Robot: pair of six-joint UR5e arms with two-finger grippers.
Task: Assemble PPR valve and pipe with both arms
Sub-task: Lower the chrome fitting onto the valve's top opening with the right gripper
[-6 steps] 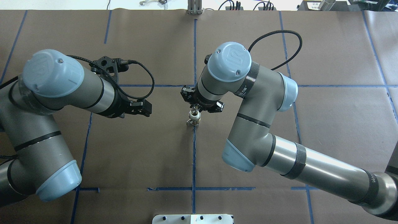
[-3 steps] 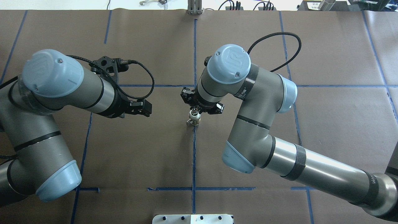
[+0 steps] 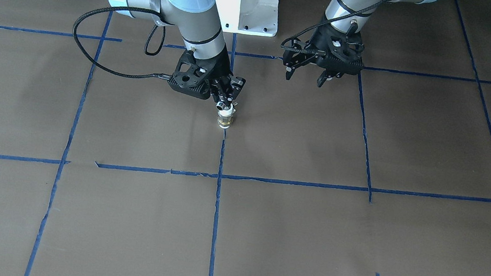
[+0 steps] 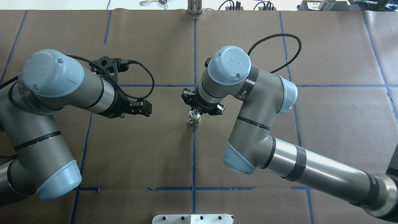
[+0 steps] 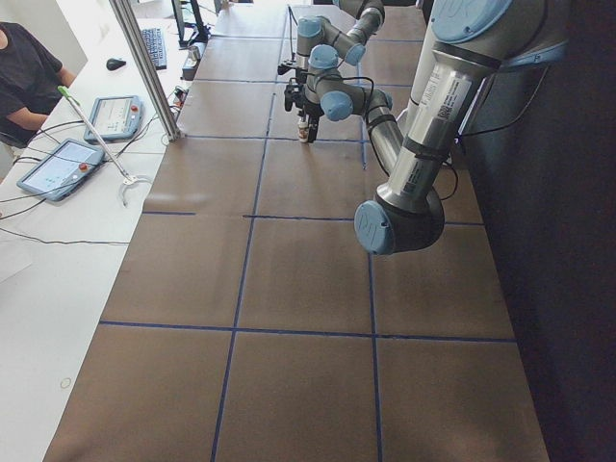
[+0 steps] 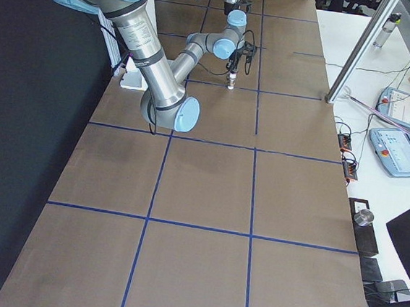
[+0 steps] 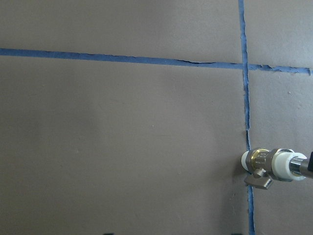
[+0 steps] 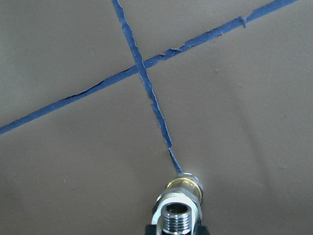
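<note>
My right gripper (image 4: pixel 196 113) points down at the table's centre and is shut on the chrome PPR valve (image 8: pixel 177 218), whose threaded port faces the right wrist camera. The white pipe (image 7: pixel 279 164) with its brass band (image 7: pixel 258 161) sits in line on the valve's lower end, upright, at or just above the table; I cannot tell if it touches. The joined piece also shows in the front view (image 3: pixel 225 119) and the overhead view (image 4: pixel 193 121). My left gripper (image 3: pixel 305 75) is open and empty, apart from it to the side (image 4: pixel 145 109).
Brown paper with blue tape lines (image 4: pixel 194 155) covers the table. The robot's white base plate (image 3: pixel 248 2) stands behind the grippers. Tablets (image 5: pixel 63 166) and an operator are on the side bench beyond the table's edge.
My right wrist has shifted slightly toward the robot and down over the joined piece, covering more of it. The piece stays in place. The left arm has not moved.
</note>
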